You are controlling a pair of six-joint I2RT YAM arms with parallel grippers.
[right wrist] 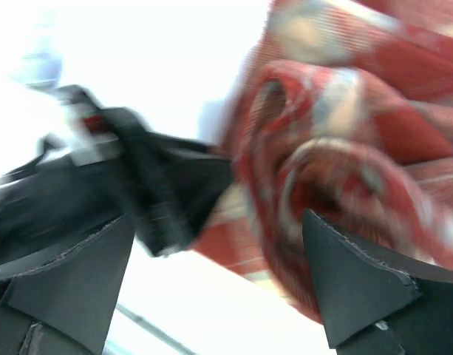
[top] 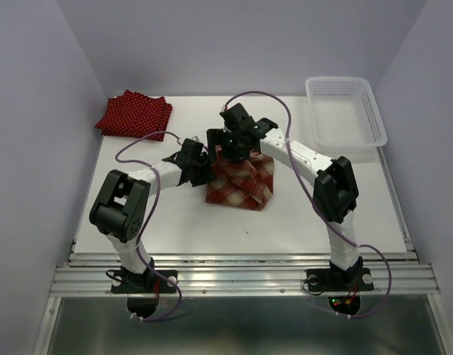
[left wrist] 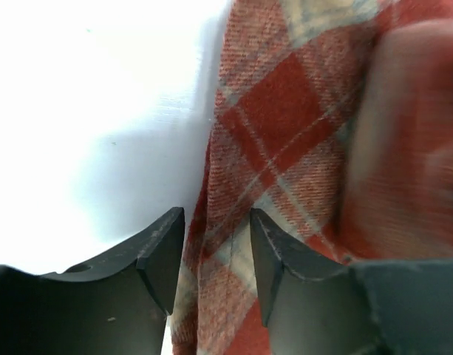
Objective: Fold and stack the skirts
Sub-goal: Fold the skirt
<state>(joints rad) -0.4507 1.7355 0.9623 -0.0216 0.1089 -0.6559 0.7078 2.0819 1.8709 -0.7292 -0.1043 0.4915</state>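
The red-and-cream plaid skirt (top: 239,183) lies folded in a thick bundle at the table's middle. My left gripper (top: 202,168) is at its left edge; in the left wrist view the gripper (left wrist: 216,248) has its jaws narrowed on the plaid skirt's (left wrist: 285,126) folded edge. My right gripper (top: 231,146) hovers over the bundle's back edge. In the right wrist view the gripper (right wrist: 219,216) is wide open and empty, with rumpled plaid cloth (right wrist: 337,148) beside it. Dark red polka-dot cloth (top: 134,113) lies folded at the back left.
A white mesh basket (top: 361,100) stands at the back right corner. Bare white table (top: 174,229) lies in front of the plaid bundle. The left gripper shows as a blurred dark shape in the right wrist view (right wrist: 159,188). Walls close in on both sides.
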